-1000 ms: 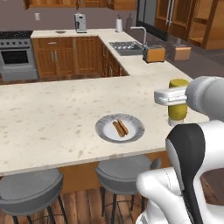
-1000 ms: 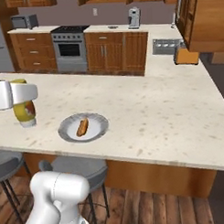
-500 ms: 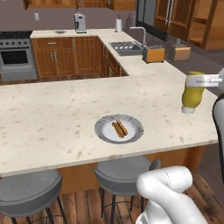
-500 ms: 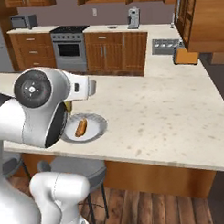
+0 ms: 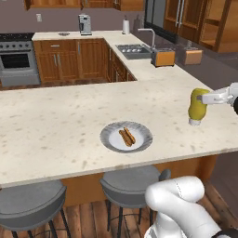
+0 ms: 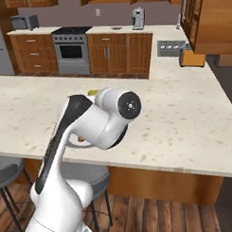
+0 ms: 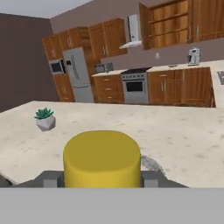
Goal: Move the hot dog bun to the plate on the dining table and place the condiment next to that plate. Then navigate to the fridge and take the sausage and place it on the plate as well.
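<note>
A grey plate (image 5: 139, 144) lies on the pale dining counter (image 5: 56, 125) with the hot dog bun (image 5: 126, 137) on it. To the plate's right the yellow condiment bottle (image 5: 197, 106) is held cap down above counter level. My gripper (image 5: 201, 98) reaches in from the right edge and is shut on the bottle near its top. In the hand view the bottle's flat yellow end (image 7: 101, 157) sits between my fingertips (image 7: 48, 177). The bottle does not touch the counter. A yellow sliver of the bottle (image 6: 92, 92) peeks over my arm in the right base view. The sausage is out of view.
A small potted plant (image 7: 44, 119) stands on the counter at the left of the hand view. The steel fridge (image 7: 78, 74) is against the far wall beside the stove (image 7: 134, 85). A toaster (image 5: 162, 57) sits by the sink. Two stools (image 5: 132, 183) stand under the counter's near edge.
My arm's links have swung widely, mostly leaving the left base view and crossing the right base view over the plate. The bottle stays in my grip, shifted slightly to the plate's right.
</note>
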Tool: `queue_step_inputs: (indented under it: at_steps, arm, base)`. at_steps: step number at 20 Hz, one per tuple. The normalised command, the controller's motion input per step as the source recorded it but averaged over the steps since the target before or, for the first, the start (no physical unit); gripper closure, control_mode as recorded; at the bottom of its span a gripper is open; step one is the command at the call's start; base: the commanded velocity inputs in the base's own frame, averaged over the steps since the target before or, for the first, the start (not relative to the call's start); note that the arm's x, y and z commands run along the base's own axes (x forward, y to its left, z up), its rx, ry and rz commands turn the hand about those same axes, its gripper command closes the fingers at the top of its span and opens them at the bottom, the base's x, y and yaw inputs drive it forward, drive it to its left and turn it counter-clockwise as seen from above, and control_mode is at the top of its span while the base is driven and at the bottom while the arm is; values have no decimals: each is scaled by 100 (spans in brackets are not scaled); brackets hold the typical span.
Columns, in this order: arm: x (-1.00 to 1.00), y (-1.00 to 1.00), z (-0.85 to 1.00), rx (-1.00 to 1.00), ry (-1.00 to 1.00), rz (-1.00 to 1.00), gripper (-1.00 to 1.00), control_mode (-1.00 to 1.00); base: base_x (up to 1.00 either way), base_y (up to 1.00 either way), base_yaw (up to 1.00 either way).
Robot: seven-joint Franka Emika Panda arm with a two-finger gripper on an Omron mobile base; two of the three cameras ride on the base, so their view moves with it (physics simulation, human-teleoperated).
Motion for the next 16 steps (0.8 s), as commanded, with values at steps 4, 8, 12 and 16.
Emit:
queue_step_inputs:
  at_steps: [4,8,12,16]
  arm:
    - [99,-4,-56,0,0,30,100,-100]
    - [89,0,-45,0,0,26,100,-100]
    - [75,-2,-49,0,0,24,100,-100]
    - [44,-3,-49,0,-4,21,100,-100]
  base:
    - [0,0,0]
    - [0,0,0]
    - [0,0,0]
    - [0,0,0]
